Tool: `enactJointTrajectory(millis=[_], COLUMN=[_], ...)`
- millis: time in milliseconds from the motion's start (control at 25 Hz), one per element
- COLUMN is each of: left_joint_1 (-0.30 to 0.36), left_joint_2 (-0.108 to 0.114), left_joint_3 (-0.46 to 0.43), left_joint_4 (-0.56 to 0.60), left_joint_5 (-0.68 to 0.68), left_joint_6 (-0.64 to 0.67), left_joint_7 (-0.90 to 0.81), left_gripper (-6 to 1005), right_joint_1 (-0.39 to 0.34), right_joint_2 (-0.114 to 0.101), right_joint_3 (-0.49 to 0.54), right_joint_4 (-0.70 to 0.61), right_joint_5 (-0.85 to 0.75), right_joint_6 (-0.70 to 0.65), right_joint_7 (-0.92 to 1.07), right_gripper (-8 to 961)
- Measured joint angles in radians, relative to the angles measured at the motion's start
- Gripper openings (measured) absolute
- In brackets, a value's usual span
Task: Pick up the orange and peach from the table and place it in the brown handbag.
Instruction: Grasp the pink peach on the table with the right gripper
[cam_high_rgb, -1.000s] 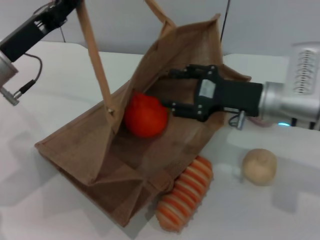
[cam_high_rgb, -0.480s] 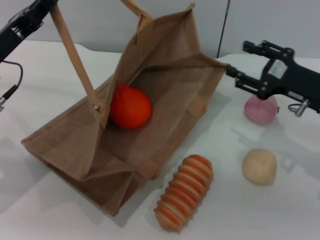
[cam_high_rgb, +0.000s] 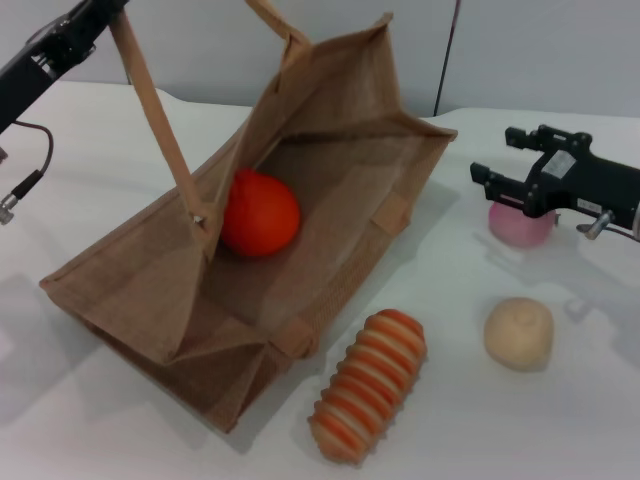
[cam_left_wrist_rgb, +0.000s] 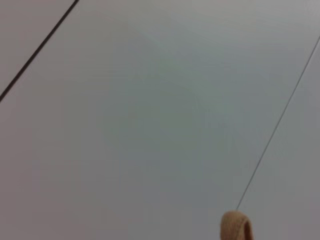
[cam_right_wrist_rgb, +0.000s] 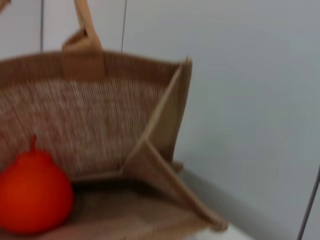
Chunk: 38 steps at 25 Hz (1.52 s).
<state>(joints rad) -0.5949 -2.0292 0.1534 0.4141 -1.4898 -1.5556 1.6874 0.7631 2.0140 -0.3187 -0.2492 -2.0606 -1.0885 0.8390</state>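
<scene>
Right gripper (cam_high_rgb: 497, 160) sits over the right side of the surface (cam_high_rgb: 560, 400), jaws spread open, nothing held. The peach (cam_high_rgb: 520, 222) lies on the surface just under and behind the fingers, partly hidden by the gripper body; can't tell if they touch.

Left arm is up at the top left of the head view. Its gripper (cam_high_rgb: 100, 10) is at the frame edge where one handle (cam_high_rgb: 155, 110) of the brown handbag (cam_high_rgb: 150, 270) runs up to it, pulled taut; it is holding the handle. Left wrist view shows only a tan loop of the handle against the wall.

The bag lies tilted on its side, mouth open toward the right gripper. The orange (cam_high_rgb: 258, 212) rests inside against the lower wall, well apart from the right gripper.

Ribbed orange-and-cream item (cam_high_rgb: 368, 385) lies just beside the bag's near corner. Beige ball (cam_high_rgb: 518, 333) sits near it, in front of the peach.
</scene>
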Motion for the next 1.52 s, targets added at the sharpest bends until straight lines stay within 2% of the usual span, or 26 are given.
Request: enactJointTrajectory(millis=[280, 600, 760, 1160, 1520], left_joint_1=[0.000, 0.000, -0.001, -0.002, -0.004], left_joint_2=[0.000, 0.000, 0.000, 0.000, 0.003], left_joint_3=[0.001, 0.000, 0.000, 0.000, 0.001], left_joint_4=[0.000, 0.000, 0.000, -0.003, -0.019], left_joint_5=[0.002, 0.002, 0.002, 0.002, 0.002], left_joint_6=[0.003, 0.000, -0.001, -0.002, 0.002], left_joint_7=[0.000, 0.000, 0.000, 0.000, 0.002], left_gripper=[130, 134, 137, 143, 148], right_joint_1=[0.015, 0.009, 0.015, 0.015, 0.038], right_joint_2=[-0.012, -0.015, -0.015, -0.015, -0.009], right_joint_3=[-0.013, -0.013, -0.013, -0.014, -0.041], right_joint_4=[-0.004, -0.043, -0.054, -0.055, -0.055], right_joint_5=[-0.074, -0.172, -0.230, -0.236, -0.302], right_joint_6=[0.072, 0.101, 0.104, 0.109, 0.185], right_joint_7=[0.119, 0.224, 0.277, 0.282, 0.351], right_gripper=[683, 681, 679, 673, 667])
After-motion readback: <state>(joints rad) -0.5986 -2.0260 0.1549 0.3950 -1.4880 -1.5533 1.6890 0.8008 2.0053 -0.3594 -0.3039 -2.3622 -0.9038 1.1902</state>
